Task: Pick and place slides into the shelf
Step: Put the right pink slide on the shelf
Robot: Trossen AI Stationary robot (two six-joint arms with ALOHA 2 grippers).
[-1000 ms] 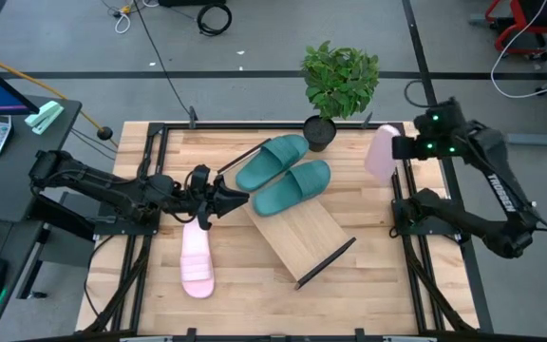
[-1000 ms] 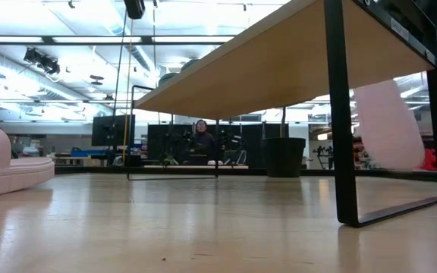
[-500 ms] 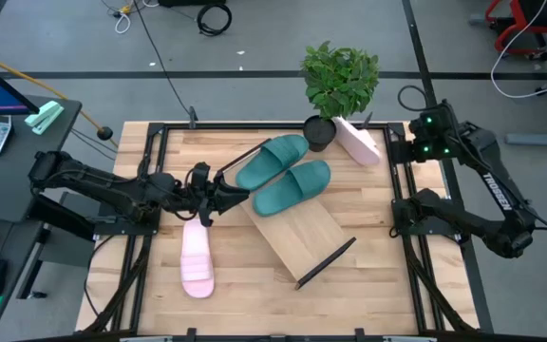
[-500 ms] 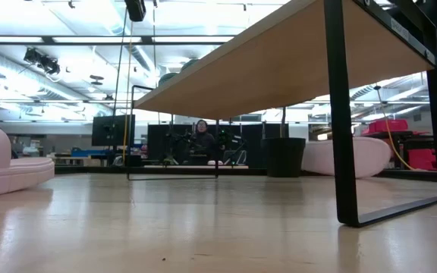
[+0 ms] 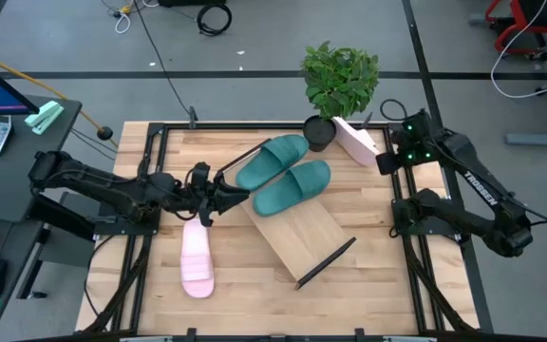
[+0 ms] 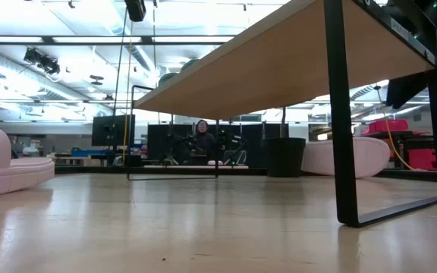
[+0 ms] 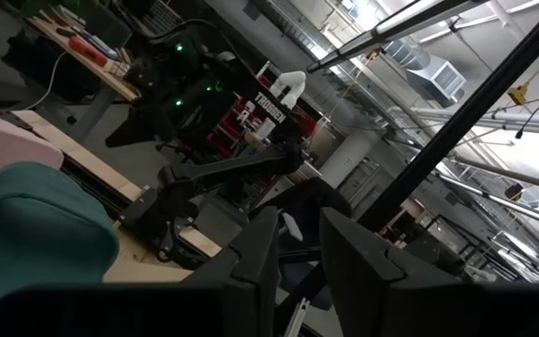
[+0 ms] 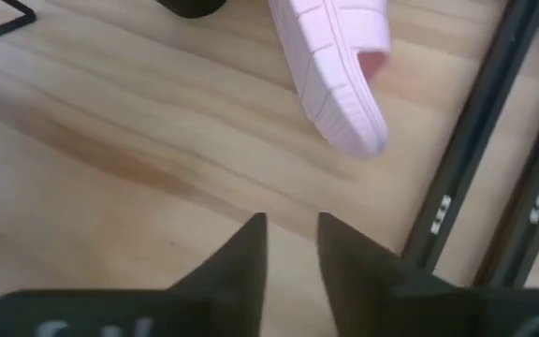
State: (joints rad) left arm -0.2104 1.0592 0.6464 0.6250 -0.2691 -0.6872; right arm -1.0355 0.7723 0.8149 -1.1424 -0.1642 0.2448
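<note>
Two dark teal slides [image 5: 272, 160] [image 5: 294, 185] lie side by side on the far end of the shelf [image 5: 302, 236], which stands slantwise mid-table. One pink slide [image 5: 197, 258] lies on the table near the left side. The other pink slide [image 5: 354, 140] [image 8: 335, 65] lies on the table at the far right, beside the plant pot. My right gripper [image 5: 385, 163] [image 8: 291, 220] hovers just right of it, pointing down, open by a narrow gap and holding nothing. My left gripper [image 5: 238, 194] [image 7: 298, 229] waits at the shelf's far-left corner, fingers slightly apart, with nothing seen between them.
A potted plant [image 5: 340, 81] in a black pot [image 5: 319, 133] stands at the far edge beside the pink slide. Black frame rails [image 5: 402, 190] run along the table's left and right sides. A person [image 6: 201, 140] sits in the room beyond the table.
My right gripper held the pink slide upright above the table's far right corner and has let it go. The slide has fallen on its side onto the table beside the pot. The gripper has then come down and a little toward the table's left, rolling at the wrist.
</note>
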